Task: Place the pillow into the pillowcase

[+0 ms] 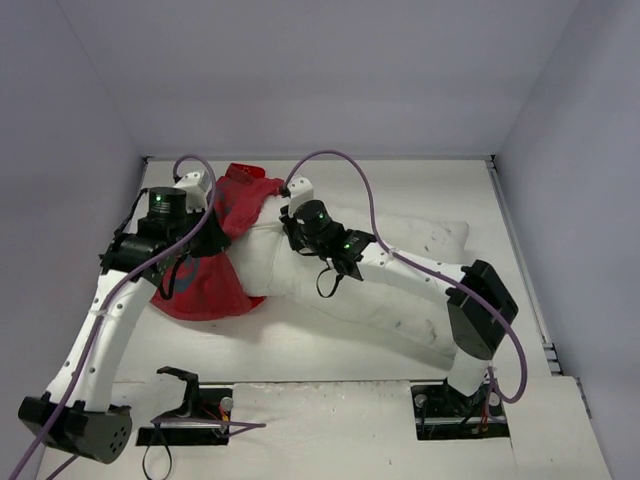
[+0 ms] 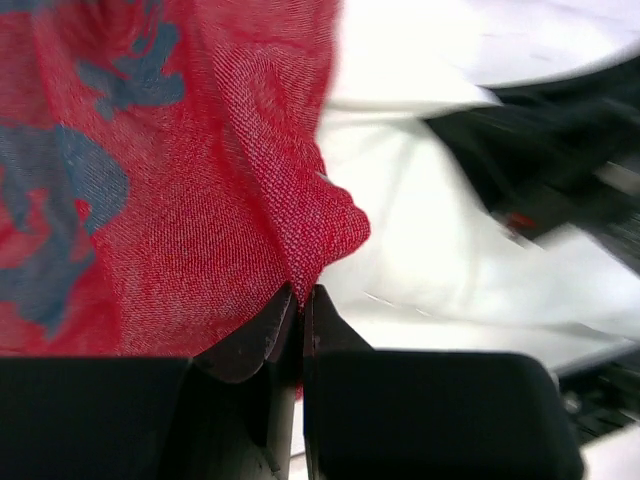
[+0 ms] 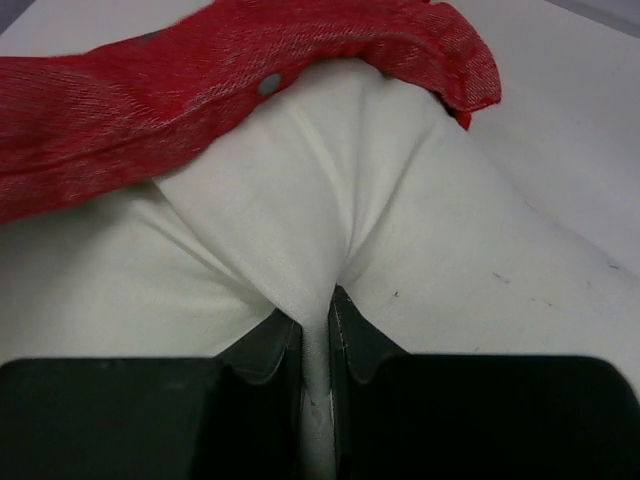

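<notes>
The white pillow [image 1: 400, 275] lies across the middle of the table, its left end under the red pillowcase [image 1: 205, 285]. My left gripper [image 1: 222, 232] is shut on a fold of the pillowcase [image 2: 180, 200], whose dull red reverse with bluish patches faces the left wrist camera. My right gripper [image 1: 290, 215] is shut on a pinch of the pillow's white fabric [image 3: 300, 230] near its left end. In the right wrist view the pillowcase's red edge [image 3: 200, 80] drapes over the pillow just beyond my fingers. The pillow [image 2: 420, 210] also shows to the right in the left wrist view.
White walls enclose the table on the left, back and right. The right arm [image 1: 470, 310] lies over the pillow's right part. Purple cables loop above both arms. Arm bases and mounts stand at the near edge.
</notes>
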Robot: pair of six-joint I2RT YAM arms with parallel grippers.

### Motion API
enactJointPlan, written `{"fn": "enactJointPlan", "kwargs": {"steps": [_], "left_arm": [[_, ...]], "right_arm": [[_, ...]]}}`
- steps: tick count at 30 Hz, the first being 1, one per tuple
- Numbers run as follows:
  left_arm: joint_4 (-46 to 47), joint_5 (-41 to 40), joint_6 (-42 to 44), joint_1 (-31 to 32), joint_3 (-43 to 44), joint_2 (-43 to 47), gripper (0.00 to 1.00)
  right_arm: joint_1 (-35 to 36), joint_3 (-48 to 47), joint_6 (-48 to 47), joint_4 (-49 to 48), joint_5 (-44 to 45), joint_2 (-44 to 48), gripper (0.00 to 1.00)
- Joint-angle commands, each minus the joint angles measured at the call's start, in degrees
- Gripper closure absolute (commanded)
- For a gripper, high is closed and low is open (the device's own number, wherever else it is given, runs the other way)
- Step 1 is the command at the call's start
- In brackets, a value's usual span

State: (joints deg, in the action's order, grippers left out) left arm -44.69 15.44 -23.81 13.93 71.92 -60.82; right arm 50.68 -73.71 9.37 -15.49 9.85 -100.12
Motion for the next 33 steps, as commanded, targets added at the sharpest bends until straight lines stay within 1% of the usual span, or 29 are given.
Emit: {"fn": "enactJointPlan", "kwargs": {"steps": [1, 2, 4, 5, 7, 8, 10, 11, 14, 15, 16, 17, 18, 19, 20, 21, 22, 23, 24, 25, 26, 28, 29, 31, 32, 33], "left_arm": [[3.72, -7.35, 3.77, 0.39, 2.25, -3.16, 1.0], [3.9, -6.31, 2.99, 0.57, 5.48, -4.21, 1.0], [4.96, -5.16, 1.93, 1.53, 9.1, -7.46, 1.0], [5.31, -5.68, 1.58, 4.23, 12.51, -8.26, 1.0], [5.4, -6.39, 1.31, 8.11, 15.43, -10.1, 1.0], [5.49, -5.87, 0.01, 12.04, 16.57, -10.55, 1.0], [6.71, -4.29, -2.02, 15.76, 17.64, -10.55, 1.0], [7.33, -3.06, -4.72, 18.99, 17.29, -10.12, 1.0], [11.37, -1.39, -8.51, 22.97, 13.08, -6.87, 1.0], [12.68, -1.38, -8.79, 23.07, 11.59, -4.6, 1.0], [12.78, -2.25, -8.79, 23.07, 7.83, -3.36, 1.0], [12.78, -6.35, -8.62, 23.07, 5.71, -2.13, 1.0], [12.43, -8.39, -8.01, 22.89, 3.43, 0.24, 1.0], [12.26, -10.24, -7.39, 22.81, -0.77, 1.39, 1.0], [11.65, -14.0, -7.48, 22.72, -2.9, 3.32, 1.0], [11.12, -15.6, -8.0, 22.72, -4.75, 4.03, 1.0], [10.5, -19.88, -9.31, 22.72, -7.9, 4.65, 1.0], [9.89, -21.66, -10.1, 22.72, -9.24, 5.09, 0.97], [9.01, -24.29, -11.5, 22.63, -11.69, 5.7, 0.92], [8.74, -24.93, -11.87, 22.72, -11.71, 5.97, 0.86], [8.65, -25.2, -12.04, 22.72, -13.02, 6.06, 0.76], [8.65, -25.28, -11.7, 22.72, -12.86, 5.97, 0.59], [8.56, -25.63, -11.17, 22.8, -11.38, 5.54, 0.43], [8.39, -27.38, -9.25, 22.8, -9.0, 5.01, 0.36], [8.39, -29.74, -8.19, 22.72, -7.69, 4.14, 0.34], [8.39, -31.07, -7.14, 22.72, -4.54, 3.43, 0.33]], "right_arm": [[-0.23, -5.29, -0.23, -5.61, -5.88, 9.31, 1.0], [-0.14, -5.82, 0.21, -5.52, -8.85, 9.67, 1.0], [-0.14, -6.53, 2.05, -5.52, -12.02, 9.68, 1.0], [-0.23, -6.36, 2.58, -5.61, -13.87, 9.42, 1.0], [0.21, -5.22, 3.29, -5.7, -14.07, 8.45, 1.0], [0.3, -4.6, 3.81, -5.7, -13.37, 8.18, 1.0], [0.21, -1.89, 4.78, -7.27, -12.93, 7.66, 1.0], [0.21, -1.09, 4.96, -7.97, -12.66, 7.39, 1.0], [0.21, 1.11, 4.7, -9.47, -11.87, 5.64, 1.0], [0.21, 1.64, 4.52, -9.65, -12.04, 4.85, 1.0], [0.21, 2.25, 4.52, -9.91, -12.13, 4.58, 1.0], [0.21, 3.48, 4.61, -10.18, -12.22, 4.4, 1.0], [0.21, 4.18, 4.61, -10.61, -12.39, 4.4, 1.0], [0.13, 4.89, 4.52, -10.88, -13.0, 4.49, 1.0], [0.13, 4.89, 4.26, -11.14, -13.27, 4.66, 1.0], [0.13, 6.81, 3.91, -11.15, -13.36, 5.19, 1.0], [0.13, 7.35, 3.64, -11.15, -13.45, 5.54, 1.0], [0.04, 7.96, 3.38, -11.15, -13.36, 5.81, 1.0], [-0.14, 8.93, 2.51, -11.15, -13.71, 6.33, 1.0], [-0.23, 9.29, 1.8, -11.15, -13.97, 6.86, 1.0], [-0.31, 9.55, 1.27, -11.06, -14.5, 7.21, 1.0], [-0.75, 9.55, -1.36, -10.97, -16.78, 8.53, 1.0], [-0.84, 9.38, -2.24, -10.36, -18.62, 9.14, 0.93], [-1.45, 8.59, -5.13, -9.48, -20.91, 10.9, 0.75], [-1.72, 8.24, -6.02, -8.08, -22.49, 11.43, 0.57], [-2.33, 7.28, -6.98, -7.11, -23.37, 12.39, 0.49]]}}
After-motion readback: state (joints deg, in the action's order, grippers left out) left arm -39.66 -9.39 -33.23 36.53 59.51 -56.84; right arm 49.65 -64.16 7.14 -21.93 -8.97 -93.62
